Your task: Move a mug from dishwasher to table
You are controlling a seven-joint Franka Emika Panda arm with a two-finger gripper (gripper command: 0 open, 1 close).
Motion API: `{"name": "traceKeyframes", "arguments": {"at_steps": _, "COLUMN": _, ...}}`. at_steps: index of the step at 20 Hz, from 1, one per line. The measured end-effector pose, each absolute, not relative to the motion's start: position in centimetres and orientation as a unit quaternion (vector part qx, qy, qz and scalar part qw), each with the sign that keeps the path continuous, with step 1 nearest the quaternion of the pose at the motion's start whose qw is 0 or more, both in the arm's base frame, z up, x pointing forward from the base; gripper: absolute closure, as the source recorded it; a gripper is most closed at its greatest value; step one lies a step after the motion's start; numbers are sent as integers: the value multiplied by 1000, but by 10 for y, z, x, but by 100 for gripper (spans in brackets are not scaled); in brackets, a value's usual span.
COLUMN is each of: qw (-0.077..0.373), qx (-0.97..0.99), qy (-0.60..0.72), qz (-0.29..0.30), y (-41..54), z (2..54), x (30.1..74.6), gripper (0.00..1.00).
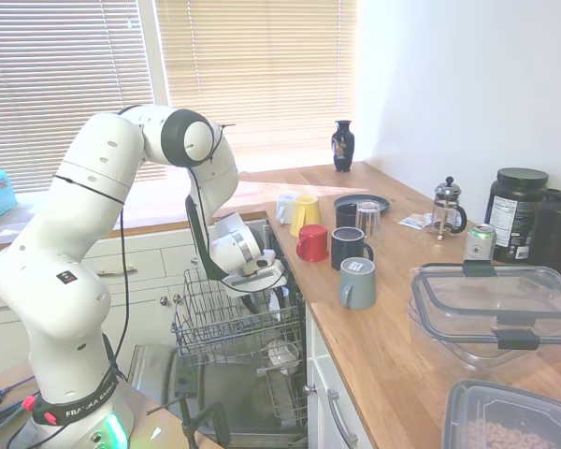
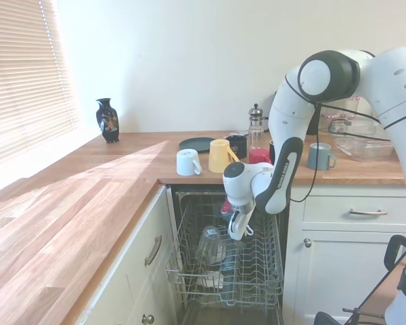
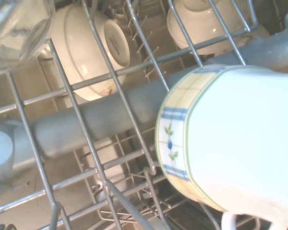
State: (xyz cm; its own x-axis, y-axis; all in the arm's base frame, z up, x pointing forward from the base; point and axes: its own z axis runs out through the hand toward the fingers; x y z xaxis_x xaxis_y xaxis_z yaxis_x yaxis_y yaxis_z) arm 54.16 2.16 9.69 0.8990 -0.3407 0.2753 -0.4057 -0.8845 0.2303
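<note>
One mug (image 3: pixel 230 139) by my open gripper (image 2: pixel 237 227) in the dishwasher (image 2: pixel 254 267) rack; carry right to table (image 1: pixel 393 327) remains.

The mug (image 3: pixel 230 143) in the wrist view is white, with a rim band of cream squares outlined in green and blue, some carrying a small blue flower on a green stem. The dishwasher (image 1: pixel 234 337) racks are grey wire, and pale white crockery (image 3: pixel 86 52) lies in the rack below. The table (image 1: pixel 393 346) is light-brown wood over white cabinets. On it stand a red mug (image 1: pixel 310 242), a yellow mug (image 1: pixel 305 213), a dark navy mug (image 1: pixel 350 248), a grey mug (image 1: pixel 357 282) with a white label, a pale blue-white mug (image 2: pixel 187 162) and a dark blue vase (image 1: pixel 343 145) with a small gold motif. The arm (image 1: pixel 103 187) is white with black joints.
</note>
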Motion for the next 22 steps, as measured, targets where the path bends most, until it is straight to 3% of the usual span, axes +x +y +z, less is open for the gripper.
{"name": "traceKeyframes", "arguments": {"at_steps": 3, "qw": 143, "qx": 964, "qy": -194, "qz": 113, "y": 21, "z": 91, "x": 544, "gripper": 0}}
{"name": "traceKeyframes", "arguments": {"at_steps": 4, "qw": 143, "qx": 964, "qy": -193, "qz": 113, "y": 21, "z": 87, "x": 546, "gripper": 100}}
{"name": "traceKeyframes", "arguments": {"at_steps": 22, "qw": 144, "qx": 955, "qy": -216, "qz": 143, "y": 16, "z": 80, "x": 561, "gripper": 100}}
